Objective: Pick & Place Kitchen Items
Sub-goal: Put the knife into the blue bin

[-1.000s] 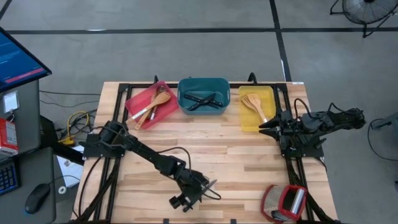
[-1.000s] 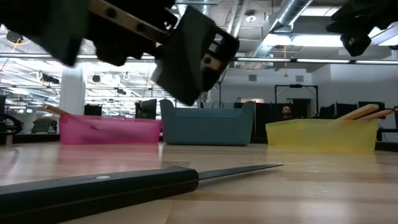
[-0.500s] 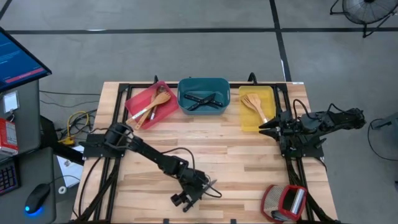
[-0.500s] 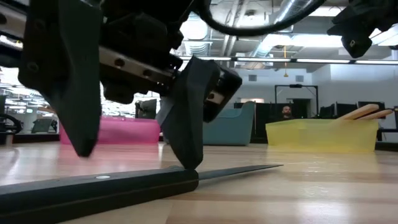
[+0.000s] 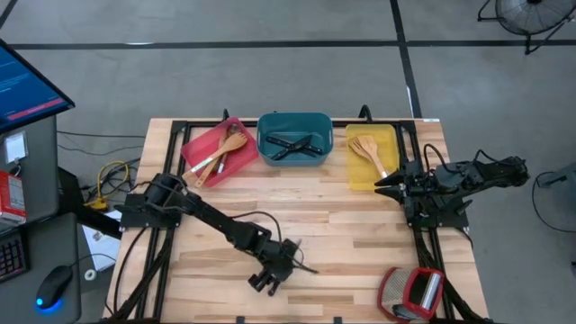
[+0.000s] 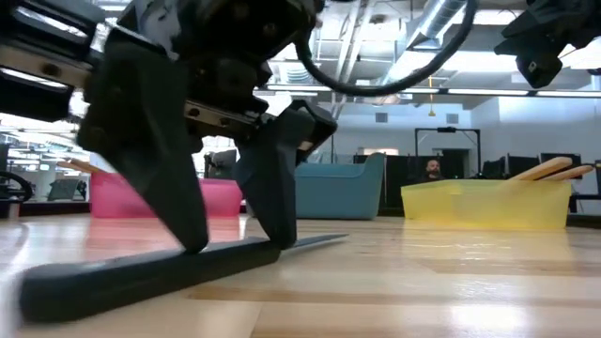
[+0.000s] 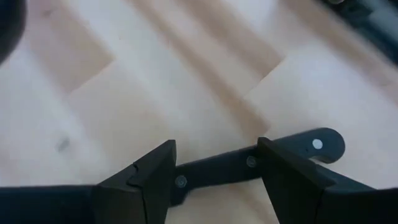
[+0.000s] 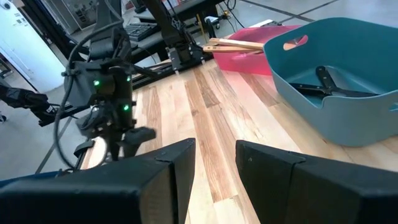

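Now left gripper (image 6: 230,246) low, jaws apart lengthwise over knife (image 7: 249,163) (flat on table), right gripper (image 5: 380,186) jaws parted.

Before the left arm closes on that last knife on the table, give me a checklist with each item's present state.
1. Left gripper straddles the knife handle: not yet; its jaws line up along it.
2. Jaws open, one each side: open, but both are over the handle.
3. Fingertips down at table level: ok.
4. Knife flat on the table: ok.
5. Teal tray, already holding knives, unobstructed: ok.
6. Right gripper parked by the yellow tray, away from the left arm: ok.
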Action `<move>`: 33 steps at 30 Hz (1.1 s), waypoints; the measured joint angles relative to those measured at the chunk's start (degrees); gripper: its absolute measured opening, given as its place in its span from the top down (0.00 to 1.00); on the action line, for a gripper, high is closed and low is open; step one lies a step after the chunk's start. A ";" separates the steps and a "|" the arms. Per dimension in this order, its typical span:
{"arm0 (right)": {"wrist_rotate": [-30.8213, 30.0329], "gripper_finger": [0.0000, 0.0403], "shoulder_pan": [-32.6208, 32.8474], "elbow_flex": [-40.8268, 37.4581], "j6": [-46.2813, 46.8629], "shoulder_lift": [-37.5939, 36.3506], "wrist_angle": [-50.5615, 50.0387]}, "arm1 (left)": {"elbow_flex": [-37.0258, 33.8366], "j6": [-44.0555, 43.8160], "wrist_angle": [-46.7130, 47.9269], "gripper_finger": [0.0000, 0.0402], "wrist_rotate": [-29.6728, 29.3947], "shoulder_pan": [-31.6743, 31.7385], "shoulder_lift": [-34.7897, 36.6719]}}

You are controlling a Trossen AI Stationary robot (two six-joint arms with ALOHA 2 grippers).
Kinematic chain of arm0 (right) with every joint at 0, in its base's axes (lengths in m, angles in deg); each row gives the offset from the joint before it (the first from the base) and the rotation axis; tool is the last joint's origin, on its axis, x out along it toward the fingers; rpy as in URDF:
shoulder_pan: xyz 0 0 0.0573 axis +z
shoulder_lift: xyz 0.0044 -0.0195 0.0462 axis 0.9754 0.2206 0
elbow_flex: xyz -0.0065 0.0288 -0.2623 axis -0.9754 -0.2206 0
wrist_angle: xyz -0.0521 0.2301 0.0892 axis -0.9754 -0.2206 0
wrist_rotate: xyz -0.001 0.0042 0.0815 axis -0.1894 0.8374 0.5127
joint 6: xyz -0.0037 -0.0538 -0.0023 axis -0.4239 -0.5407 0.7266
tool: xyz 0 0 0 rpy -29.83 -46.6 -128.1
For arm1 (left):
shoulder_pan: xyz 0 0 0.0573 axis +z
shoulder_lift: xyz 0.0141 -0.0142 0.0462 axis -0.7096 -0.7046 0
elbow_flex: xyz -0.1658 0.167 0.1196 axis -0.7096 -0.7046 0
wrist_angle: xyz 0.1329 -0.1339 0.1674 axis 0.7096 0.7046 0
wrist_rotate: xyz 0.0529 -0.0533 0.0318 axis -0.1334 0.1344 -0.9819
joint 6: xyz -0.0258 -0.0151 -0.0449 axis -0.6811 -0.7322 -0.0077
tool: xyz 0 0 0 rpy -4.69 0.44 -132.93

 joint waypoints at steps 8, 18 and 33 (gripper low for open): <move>0.00 0.69 -0.01 0.00 0.02 -0.02 0.04 | -0.41 0.45 8.38 0.48 -5.07 4.50 4.08; 0.02 0.69 0.00 0.00 1.50 -0.02 -0.45 | -0.54 -6.59 13.57 0.48 -12.92 8.86 8.16; 0.02 0.69 -0.01 0.00 1.46 -0.01 -1.05 | -0.39 -59.65 13.55 0.48 -34.00 5.57 15.73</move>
